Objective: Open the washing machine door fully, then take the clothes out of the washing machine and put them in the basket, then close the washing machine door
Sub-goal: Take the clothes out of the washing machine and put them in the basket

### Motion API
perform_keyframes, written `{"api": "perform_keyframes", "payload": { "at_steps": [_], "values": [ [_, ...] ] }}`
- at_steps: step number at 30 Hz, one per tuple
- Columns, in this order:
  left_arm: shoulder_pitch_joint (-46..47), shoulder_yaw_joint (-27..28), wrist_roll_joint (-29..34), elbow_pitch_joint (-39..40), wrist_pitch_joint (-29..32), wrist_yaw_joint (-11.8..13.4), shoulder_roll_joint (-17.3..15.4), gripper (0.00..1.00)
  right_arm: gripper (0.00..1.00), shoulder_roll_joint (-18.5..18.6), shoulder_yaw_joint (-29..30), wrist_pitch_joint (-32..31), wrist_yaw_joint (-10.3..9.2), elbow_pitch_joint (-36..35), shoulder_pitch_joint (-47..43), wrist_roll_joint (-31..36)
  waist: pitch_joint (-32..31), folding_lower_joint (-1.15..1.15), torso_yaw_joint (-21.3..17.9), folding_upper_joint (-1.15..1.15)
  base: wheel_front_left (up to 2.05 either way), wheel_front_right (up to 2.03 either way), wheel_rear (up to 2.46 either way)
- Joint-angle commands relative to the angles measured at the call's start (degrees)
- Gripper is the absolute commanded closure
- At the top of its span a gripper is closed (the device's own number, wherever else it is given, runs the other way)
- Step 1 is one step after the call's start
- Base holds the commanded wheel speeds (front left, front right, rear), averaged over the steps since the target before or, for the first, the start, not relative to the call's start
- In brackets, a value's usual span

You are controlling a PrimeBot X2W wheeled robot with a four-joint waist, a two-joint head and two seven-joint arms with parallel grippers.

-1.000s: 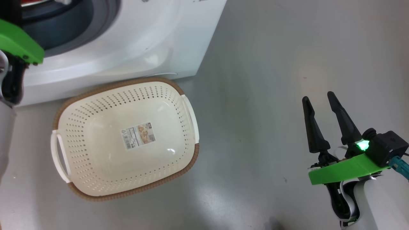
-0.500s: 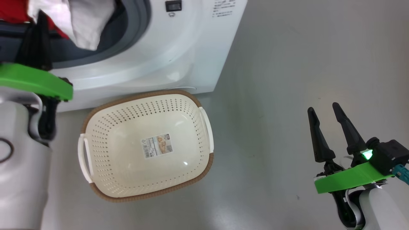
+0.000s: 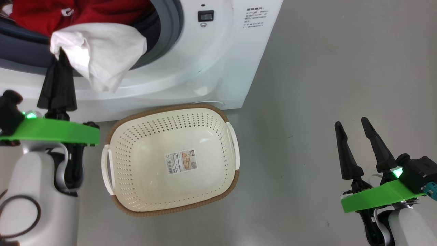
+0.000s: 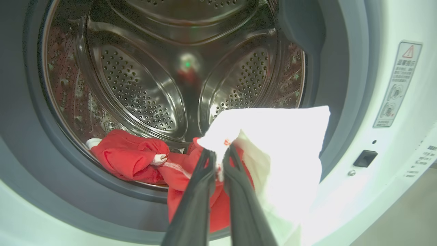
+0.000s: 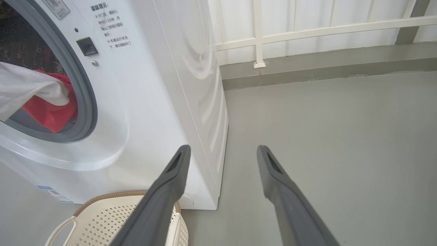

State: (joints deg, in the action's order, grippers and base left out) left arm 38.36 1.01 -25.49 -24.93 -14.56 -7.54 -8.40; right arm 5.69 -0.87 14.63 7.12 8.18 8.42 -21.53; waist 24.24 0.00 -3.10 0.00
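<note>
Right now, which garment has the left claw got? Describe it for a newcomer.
Find the big white front-loading washing machine and its grey rubber door ring. Over the ring's lower lip hangs a soft red-and-white fabric garment, pinched by the left claw. Unlike the red bundle lying in the steel drum, it shows a broad white panel.

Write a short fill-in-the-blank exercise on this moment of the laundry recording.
1. The left gripper is shut on a ____ part of the clothes.
2. The right gripper has its fingers ____, holding nothing.
3. The basket has no clothes in it, and a paper ____ shows on its bottom.
Missing words: white; open; label.
</note>
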Motion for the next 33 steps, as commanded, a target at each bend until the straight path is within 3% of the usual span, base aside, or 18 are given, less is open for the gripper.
{"api": "perform_keyframes", "payload": {
  "at_steps": [1,10,25,33],
  "values": [
    [-1.6,2.2,0.9,2.9,-0.4,0.1,-1.7,1.00,0.00,0.8,-1.0,0.4,0.36,-1.4,-0.8,0.3,-0.2,0.00,0.3,0.00,0.00,0.00,0.00],
    [-8.9,5.5,4.3,15.5,-0.4,0.1,1.4,1.00,0.00,1.1,-0.2,0.4,0.36,-1.5,-1.4,0.4,-1.4,0.00,1.0,0.00,0.00,0.00,0.00],
    [-14.8,6.8,5.3,31.8,-0.4,0.1,3.5,1.00,0.00,1.5,0.0,0.4,0.36,-1.8,-2.3,0.6,-3.1,0.00,1.3,0.00,0.00,0.00,0.00],
    [-17.0,5.5,4.9,33.4,-0.4,0.1,4.1,1.00,0.00,1.3,0.0,0.4,0.36,-2.1,-2.5,0.8,-3.2,0.00,1.3,0.00,0.00,0.00,0.00]
  ]
}}
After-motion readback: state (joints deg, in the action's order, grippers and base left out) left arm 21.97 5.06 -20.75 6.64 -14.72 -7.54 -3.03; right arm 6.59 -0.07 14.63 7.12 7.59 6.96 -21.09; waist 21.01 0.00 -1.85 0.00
